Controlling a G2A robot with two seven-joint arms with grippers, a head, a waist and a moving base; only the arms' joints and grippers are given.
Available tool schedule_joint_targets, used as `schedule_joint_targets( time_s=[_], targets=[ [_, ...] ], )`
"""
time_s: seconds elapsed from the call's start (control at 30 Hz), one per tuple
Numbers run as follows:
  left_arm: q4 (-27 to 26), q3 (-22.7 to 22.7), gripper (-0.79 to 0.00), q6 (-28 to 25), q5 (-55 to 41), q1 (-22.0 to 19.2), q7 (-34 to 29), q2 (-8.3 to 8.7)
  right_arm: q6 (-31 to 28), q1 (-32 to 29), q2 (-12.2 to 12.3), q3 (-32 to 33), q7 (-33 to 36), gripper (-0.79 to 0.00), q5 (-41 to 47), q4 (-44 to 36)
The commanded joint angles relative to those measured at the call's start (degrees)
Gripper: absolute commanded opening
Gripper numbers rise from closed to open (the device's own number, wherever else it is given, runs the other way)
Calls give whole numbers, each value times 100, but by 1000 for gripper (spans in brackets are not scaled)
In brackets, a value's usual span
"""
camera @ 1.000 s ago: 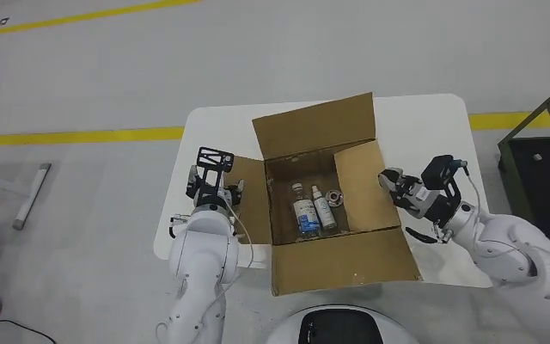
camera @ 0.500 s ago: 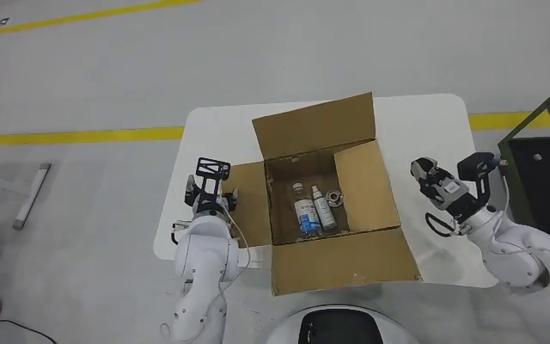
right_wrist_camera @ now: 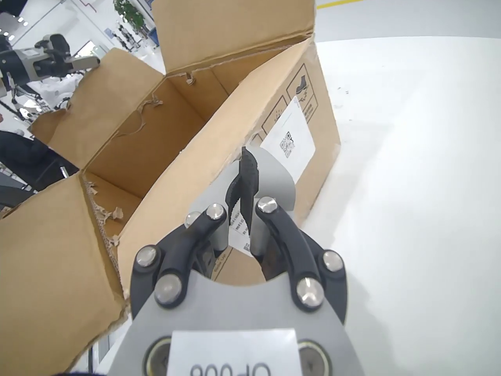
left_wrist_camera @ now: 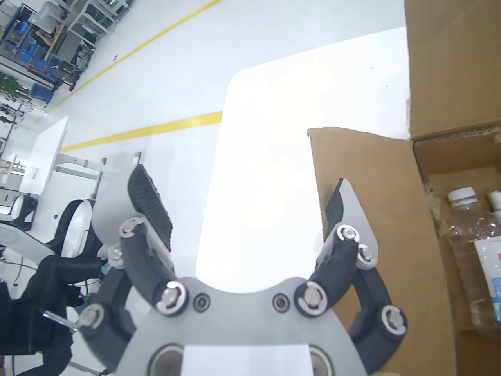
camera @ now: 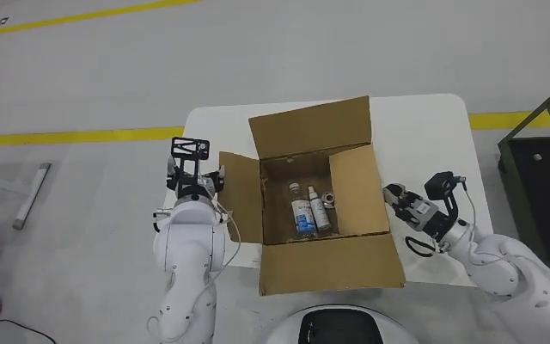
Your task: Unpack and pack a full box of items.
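Note:
An open cardboard box [camera: 314, 258] stands mid-table with its flaps spread. On its floor lie a clear water bottle [camera: 300, 212], a slimmer white bottle [camera: 319, 210] and a small round item [camera: 332, 199]. My left gripper [camera: 191, 151] is open and empty, off the box's left flap [left_wrist_camera: 372, 213] and above the table's left part. The left wrist view looks past that flap to the water bottle [left_wrist_camera: 471, 260]. My right gripper [camera: 397, 195] is shut with nothing in it, and its fingertips [right_wrist_camera: 247, 166] are close against the box's right outer wall [right_wrist_camera: 235, 119].
The white table [camera: 434, 129] has bare room to the right of and behind the box. A dark green cabinet [camera: 526, 168] stands past the table's right edge. A white label [right_wrist_camera: 289, 140] is stuck on the box's outer wall.
The right gripper swung out to the right, then came back against the box's right side. The box shifted a little left. The left gripper moved left, away from the box.

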Motion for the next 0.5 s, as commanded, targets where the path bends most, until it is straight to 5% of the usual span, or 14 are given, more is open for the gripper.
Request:
schedule_joint_targets(
  time_s=[0.0,0.47],
  targets=[
    [-135,7,0,9,-126,-66,2,-10,-74,2,-12,-74,56,-785,-15,-62],
    [-917,647,0,87,-1805,-185,-500,-137,-131,-202,-30,92,98,-785,-48,-288]
  ],
)
